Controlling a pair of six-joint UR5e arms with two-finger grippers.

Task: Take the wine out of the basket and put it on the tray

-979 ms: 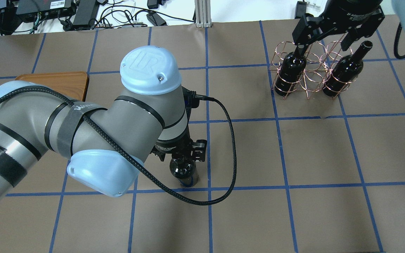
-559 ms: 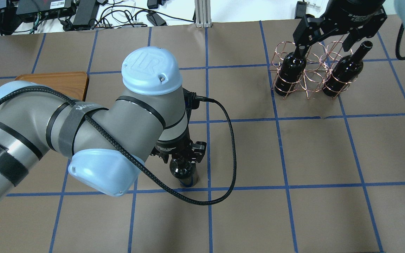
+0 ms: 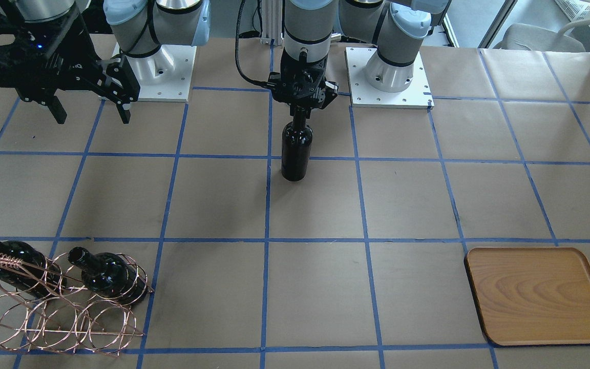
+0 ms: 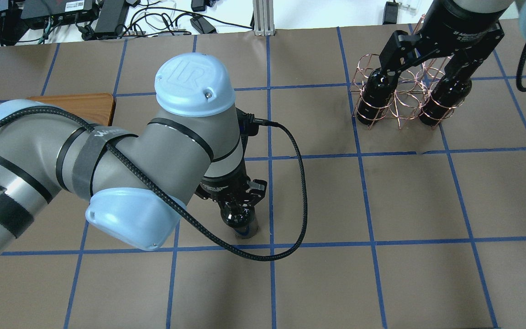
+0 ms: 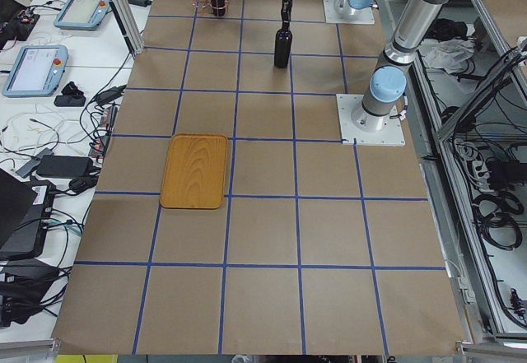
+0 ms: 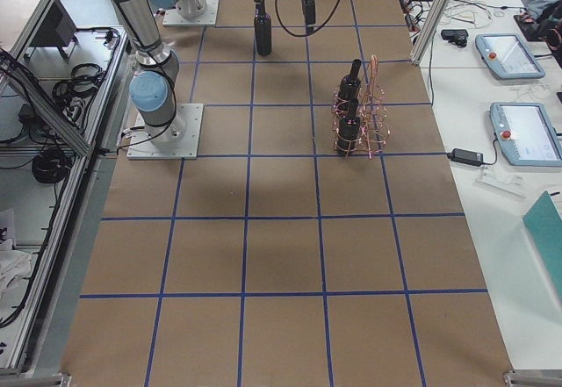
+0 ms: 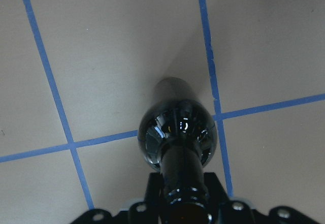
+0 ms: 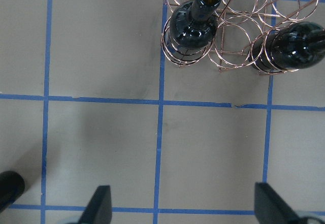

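Front-facing view: left gripper (image 3: pixel 300 106) is pinching the wine (image 3: pixel 296 146) by its neck, the bottle standing upright mid-table, well apart from both basket (image 3: pixel 54 320) and tray (image 3: pixel 541 297). Looks like the carry step, so next it's needing a lift and a long sweep across to the tray. Right gripper (image 3: pixel 92 115) is hanging spread, holding nothing. Brown paper is covering the table (image 3: pixel 213 205), blue tape gridding it, and pendants (image 5: pixel 33 67) and cables (image 4: pixel 153 18) are lining the benches.

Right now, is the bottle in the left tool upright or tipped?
Upright: the wine bottle stands vertical, neck up in the left tool, base toward the table.
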